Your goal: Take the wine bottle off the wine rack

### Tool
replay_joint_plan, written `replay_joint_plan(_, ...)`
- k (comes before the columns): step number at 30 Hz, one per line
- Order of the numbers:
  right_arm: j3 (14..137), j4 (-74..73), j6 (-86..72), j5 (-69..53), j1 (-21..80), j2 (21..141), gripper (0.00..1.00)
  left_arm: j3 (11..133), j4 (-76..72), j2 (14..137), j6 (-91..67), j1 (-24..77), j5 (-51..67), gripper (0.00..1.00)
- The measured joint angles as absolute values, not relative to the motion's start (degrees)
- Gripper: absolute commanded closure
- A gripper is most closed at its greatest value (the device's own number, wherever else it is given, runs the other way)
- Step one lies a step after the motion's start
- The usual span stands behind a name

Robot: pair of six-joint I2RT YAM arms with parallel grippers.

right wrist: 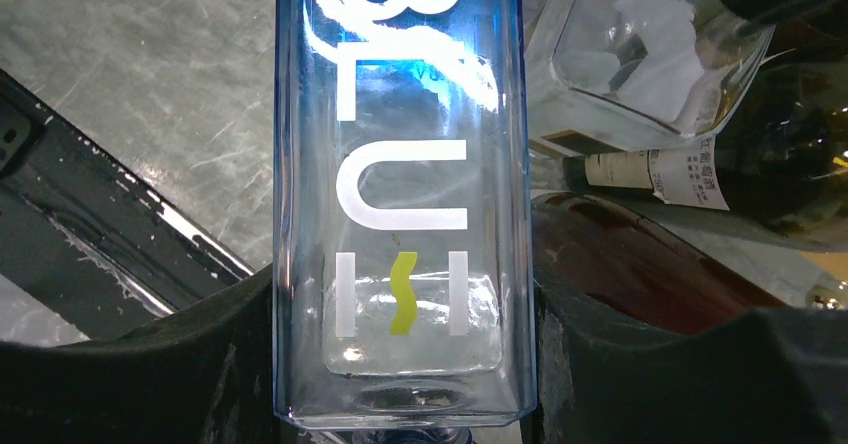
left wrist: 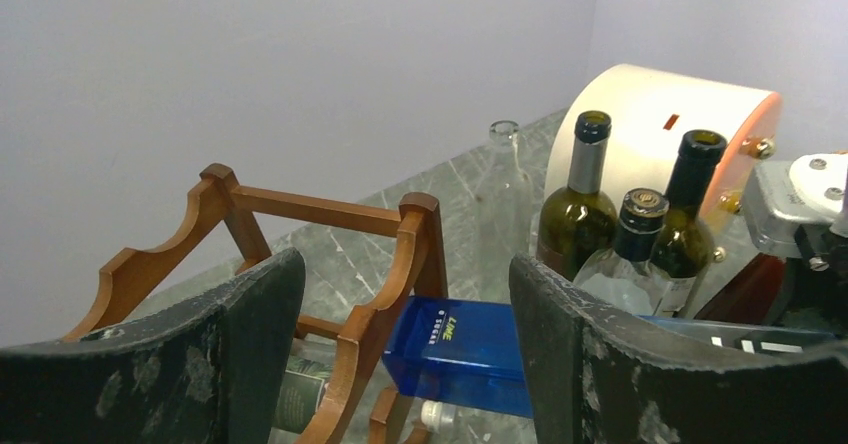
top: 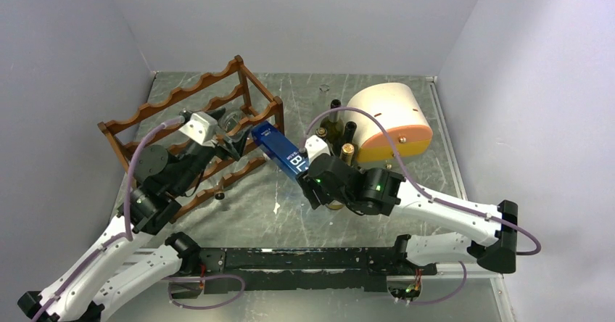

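Right jaws clamp blue bottle (right wrist: 400, 164); left wrist view: rack (left wrist: 415, 254), left jaws apart.

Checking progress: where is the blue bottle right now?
Top view, centre: the blue bottle is clamped in the right tool, its far end by the right end of the wine rack.
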State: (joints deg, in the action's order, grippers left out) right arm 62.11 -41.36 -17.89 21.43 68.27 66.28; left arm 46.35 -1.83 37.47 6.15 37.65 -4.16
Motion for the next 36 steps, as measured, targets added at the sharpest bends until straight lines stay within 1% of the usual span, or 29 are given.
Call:
replay_joint_plan(11, 60.29, -44.93, -16.62, 14.44, 69.56, 64.38, 1.00, 47.79, -0.56, 38.24, 3.16, 37.65, -0.71, 0.24)
replay_joint_plan(14, 60.29, -45.56, -16.60, 14.13, 69.54, 64.10, 1.00, 48.05, 0.60, 38.59, 3.53, 37.65, 3.20, 0.25)
replay_joint_plan(19, 60.29, -45.74, -16.71, 13.87, 69.54, 64.14, 1.00, 48.36, 4.56, 39.72, 7.31, 37.63, 16.21, 0.27)
replay_joint_plan(23, 60.31, -45.80, -17.41, 13.37, 69.54, 64.97, 1.00, 49.01, 10.20, 42.15, 12.56, 37.71, 25.89, 0.20)
replay_joint_plan(26, 60.31, -46.09, -18.22, 12.56, 69.47, 65.93, 1.00, 46.89, 13.30, 42.61, 17.52, 38.72, 28.67, 0.15)
replay_joint_plan(28, 60.31, -46.50, -19.00, 11.86, 69.45, 66.30, 1.00, 42.94, 14.94, 40.60, 21.08, 40.05, 29.41, 0.06)
replay_joint_plan(30, 60.34, -46.89, -19.70, 11.00, 69.43, 66.54, 1.00, 39.86, 16.78, 38.24, 24.58, 41.87, 29.85, 0.06)
replay_joint_plan(33, 61.49, -48.12, -21.06, 9.67, 69.32, 67.83, 1.00, 38.85, 18.31, 37.15, 28.71, 45.43, 29.08, 0.07)
replay_joint_plan(36, 62.94, -48.40, -22.41, 8.62, 69.32, 69.58, 1.00, 38.85, 18.76, 37.80, 32.56, 51.16, 26.09, 0.02)
